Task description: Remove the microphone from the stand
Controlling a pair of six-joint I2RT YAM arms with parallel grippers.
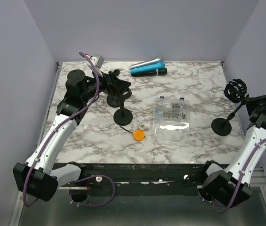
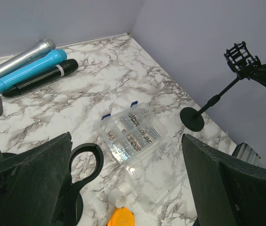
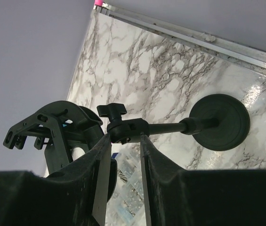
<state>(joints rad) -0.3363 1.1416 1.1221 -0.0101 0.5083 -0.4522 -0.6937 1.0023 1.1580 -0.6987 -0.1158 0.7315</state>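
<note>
Marble table (image 1: 203, 89) boxed in by lilac walls (image 1: 147, 28). We see the right arm folded up along the right edge. The right gripper (image 3: 123, 141) is pinched narrow around the tilted rod of the stand (image 3: 220, 121), at the joint beside the cradle (image 3: 38, 127). The left arm stretches in from the left, with the left gripper (image 2: 126, 136) spread wide above the table. Three mics (image 1: 144, 69) lie side by side at the far edge.
</note>
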